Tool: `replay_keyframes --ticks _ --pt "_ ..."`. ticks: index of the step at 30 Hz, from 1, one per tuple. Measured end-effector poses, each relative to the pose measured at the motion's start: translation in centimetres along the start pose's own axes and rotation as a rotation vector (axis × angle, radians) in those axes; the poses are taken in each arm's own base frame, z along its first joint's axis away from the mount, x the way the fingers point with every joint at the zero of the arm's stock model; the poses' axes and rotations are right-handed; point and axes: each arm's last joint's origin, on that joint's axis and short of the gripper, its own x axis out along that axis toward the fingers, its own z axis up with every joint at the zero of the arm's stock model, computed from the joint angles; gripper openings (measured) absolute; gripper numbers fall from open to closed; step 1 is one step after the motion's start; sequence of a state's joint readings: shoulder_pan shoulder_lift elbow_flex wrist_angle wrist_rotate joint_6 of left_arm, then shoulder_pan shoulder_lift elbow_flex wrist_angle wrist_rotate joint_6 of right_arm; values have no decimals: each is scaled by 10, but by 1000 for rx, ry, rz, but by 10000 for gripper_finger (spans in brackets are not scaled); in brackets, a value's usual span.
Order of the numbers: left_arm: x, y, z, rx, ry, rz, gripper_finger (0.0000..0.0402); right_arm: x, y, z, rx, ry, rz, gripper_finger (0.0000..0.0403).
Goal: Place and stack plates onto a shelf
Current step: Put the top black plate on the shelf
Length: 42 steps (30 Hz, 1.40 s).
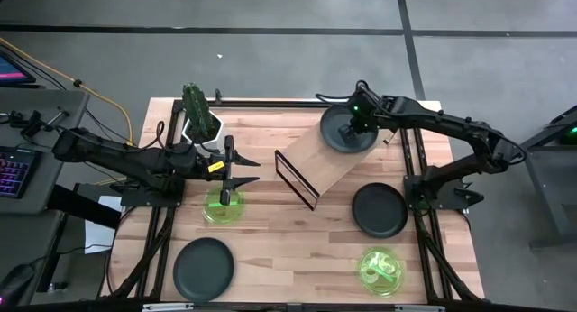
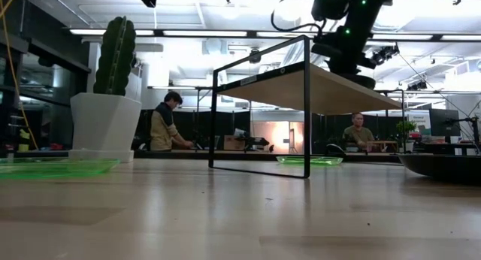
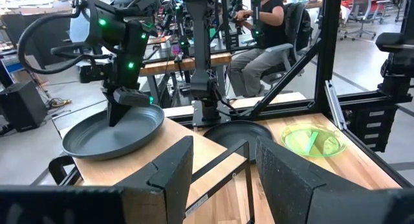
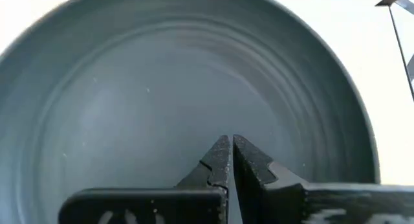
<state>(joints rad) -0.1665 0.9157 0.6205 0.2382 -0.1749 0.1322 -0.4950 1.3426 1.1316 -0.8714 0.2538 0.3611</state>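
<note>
Plates are the job here, and one grey plate (image 1: 347, 132) already sits on the shelf (image 1: 315, 159), near its far end. The right hand (image 1: 357, 124) is over that plate, its fingers pressed together with nothing visibly between them; in the right wrist view the closed fingertips (image 4: 229, 160) point into the plate's bowl (image 4: 174, 101). Whether they touch the plate or hang just above it I cannot tell.

The left hand (image 1: 236, 170) waits with fingers spread above a green plate (image 1: 221, 208) on the surface, beside the cactus pot (image 1: 200, 123). Three more plates lie on the surface: a grey one (image 1: 379, 210) near the right arm's base, a green one (image 1: 381, 269) in front of that, and a grey one (image 1: 204, 269) at the front left.

The step in hand looks like finishing the first placement. To do it well, the right hand should rise straight up, so the plate is not dragged toward the shelf's edge. This plate is the base of the stack, so it should lie flat and well inside the board. The nearest next pick for the right arm is probably the grey plate close to its base; grip it by the rim and lower it centred, since the raised rims should help it nest.
</note>
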Motion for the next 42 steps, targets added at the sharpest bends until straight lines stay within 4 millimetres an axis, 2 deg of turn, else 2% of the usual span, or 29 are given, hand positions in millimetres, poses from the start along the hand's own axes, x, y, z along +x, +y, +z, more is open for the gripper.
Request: replay_keyframes --ticks 11,27,34,38,42 --pt "0 0 0 0 0 0 158 0 -12 -7 27 53 -173 0" --pt "0 0 0 0 1 0 158 0 -40 -13 99 126 -418 0" --pt "0 0 0 1 1 0 158 1 -44 -10 97 84 -476 0" --pt "0 0 0 1 3 0 158 -2 -42 -8 77 52 -449 0" --pt "0 0 -2 4 21 -2 158 -21 -29 -12 34 -12 -297 0"
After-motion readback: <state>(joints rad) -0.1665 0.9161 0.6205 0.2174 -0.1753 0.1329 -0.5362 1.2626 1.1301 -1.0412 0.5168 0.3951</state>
